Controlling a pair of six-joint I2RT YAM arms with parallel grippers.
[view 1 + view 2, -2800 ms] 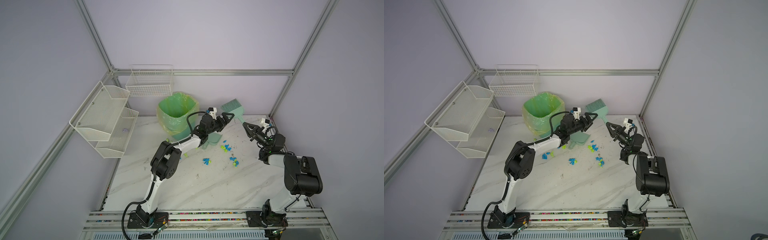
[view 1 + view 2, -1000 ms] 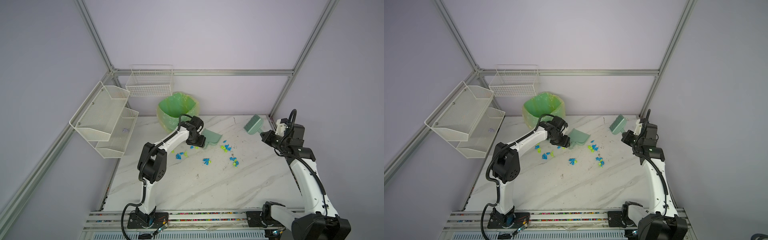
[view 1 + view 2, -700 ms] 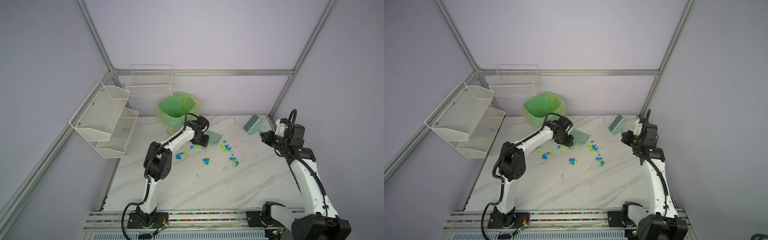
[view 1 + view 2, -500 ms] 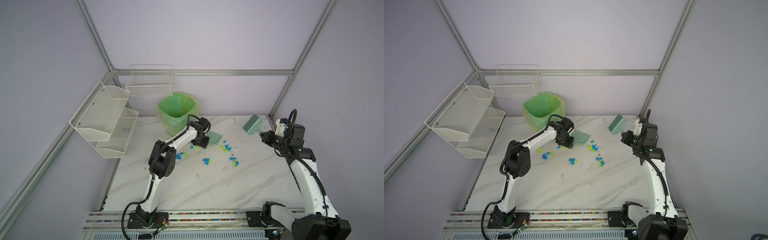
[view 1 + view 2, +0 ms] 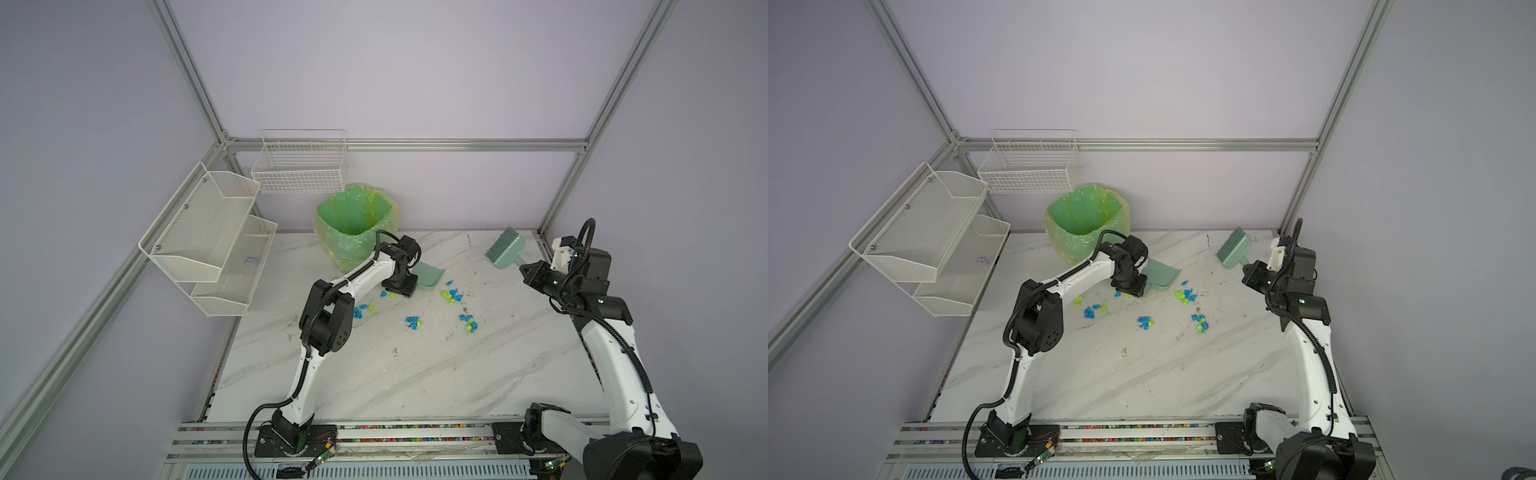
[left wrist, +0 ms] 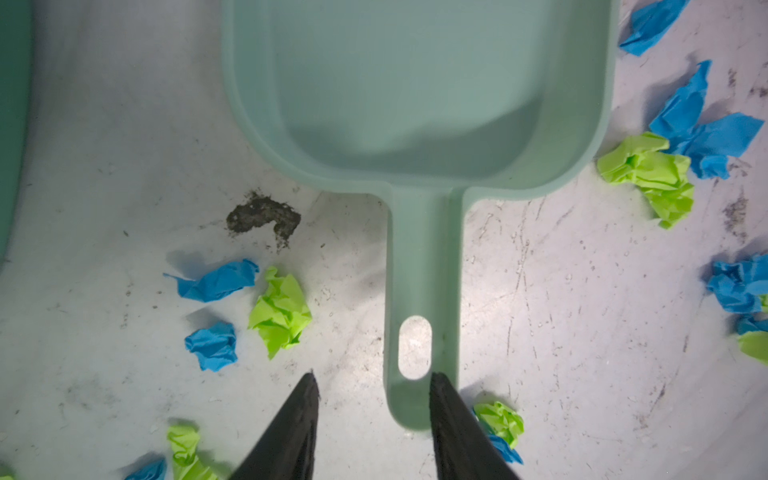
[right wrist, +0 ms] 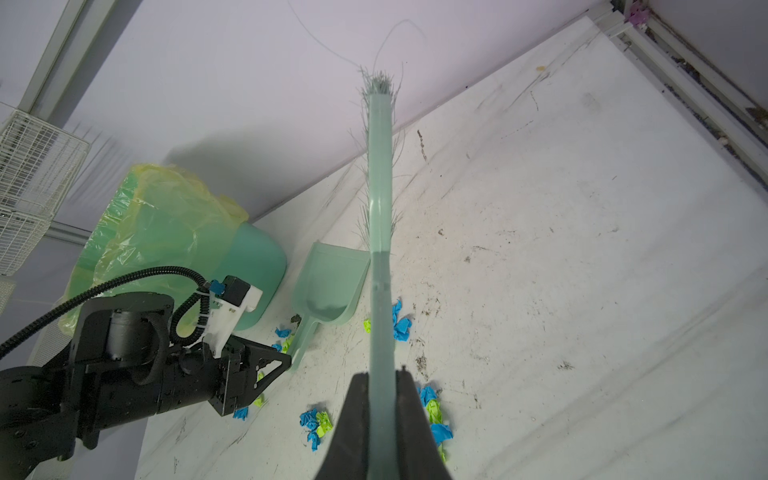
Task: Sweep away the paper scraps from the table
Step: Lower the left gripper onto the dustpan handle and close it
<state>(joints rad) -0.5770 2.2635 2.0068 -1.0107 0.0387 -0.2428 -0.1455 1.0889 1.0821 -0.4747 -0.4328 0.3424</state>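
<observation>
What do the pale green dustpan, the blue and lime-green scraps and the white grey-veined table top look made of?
Pale green dustpan: looks like moulded plastic, smooth satin finish, rounded one-piece edges.
Blue and lime-green scraps: crumpled matte paper with sharp creases.
White grey-veined table top: smooth marble pattern; stone or laminate cannot be told; scuffed and smudged.

Tabletop point(image 5: 415, 386): white marble pattern with grey veins, scuffed and grimy toward the rear. Paper scraps point(image 5: 1144, 322), blue and lime-green wads, lie in small clusters across the rear half. Pale green dustpan point(image 5: 430, 276) lies flat, with scraps on both sides of its handle. Green-bagged bin point(image 5: 353, 245) stands at the rear, near the dustpan. Dark smudge point(image 6: 264, 218) near the pan's back corner.
</observation>
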